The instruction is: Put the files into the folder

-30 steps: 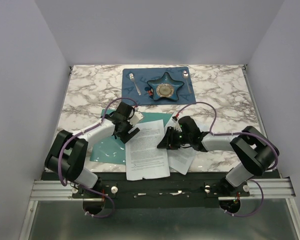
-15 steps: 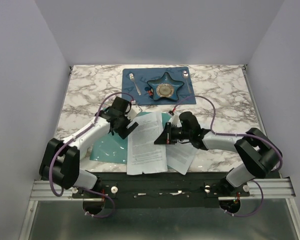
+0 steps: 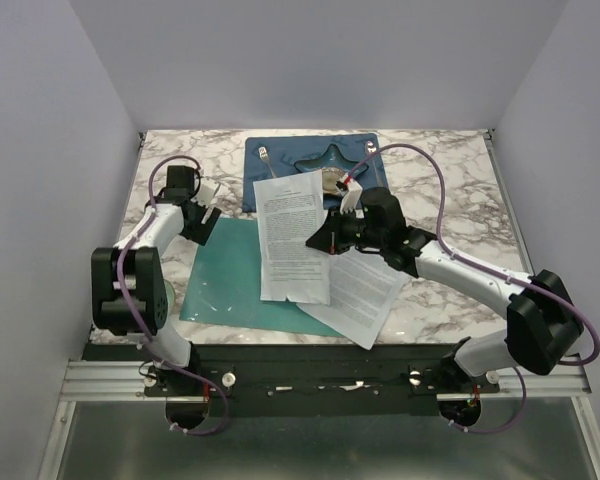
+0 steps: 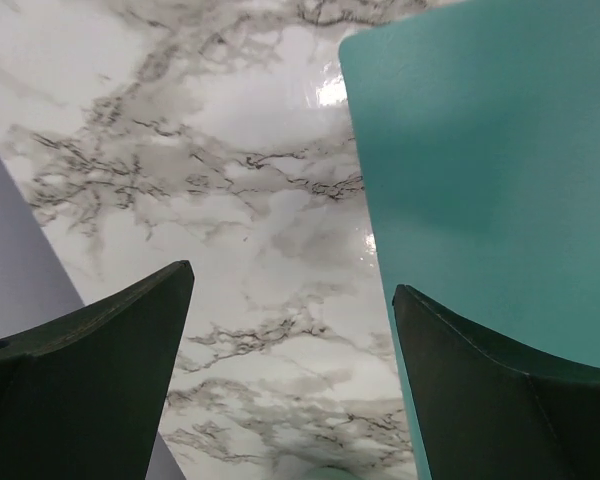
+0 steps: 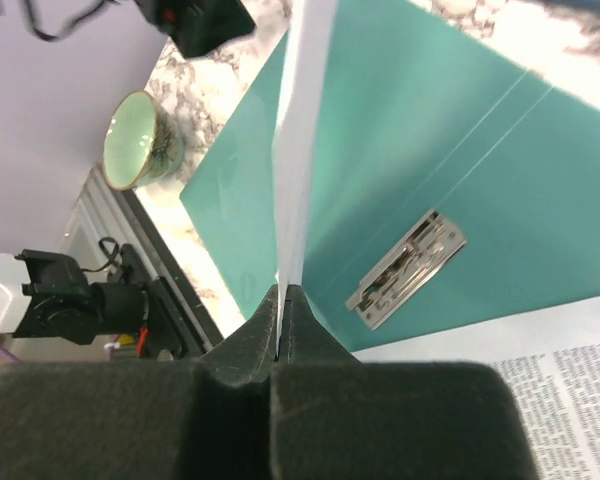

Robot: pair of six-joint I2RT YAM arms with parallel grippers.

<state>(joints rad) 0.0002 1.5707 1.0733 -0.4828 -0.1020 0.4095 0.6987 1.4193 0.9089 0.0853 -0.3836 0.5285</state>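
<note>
The teal folder (image 3: 225, 280) lies flat and open on the marble table, with its silver clip (image 5: 407, 268) showing. My right gripper (image 3: 320, 240) is shut on the right edge of a printed file (image 3: 292, 235) and holds it lifted above the folder's right half. In the right wrist view the sheet (image 5: 300, 130) stands edge-on out of the closed gripper (image 5: 283, 292). A second file (image 3: 355, 290) lies on the table, overlapping the folder's right edge. My left gripper (image 4: 290, 300) hangs open and empty over bare marble, just beyond the folder's (image 4: 480, 170) far left corner.
A dark blue placemat (image 3: 270, 160) with a star dish and cutlery sits at the back, partly hidden by the lifted sheet. A pale green bowl-like thing (image 5: 135, 140) shows near the table's front left edge. Grey walls close in both sides.
My right gripper closed on the file and raised it away from the front edge, over the folder. The left arm swung off the folder toward the far left.
</note>
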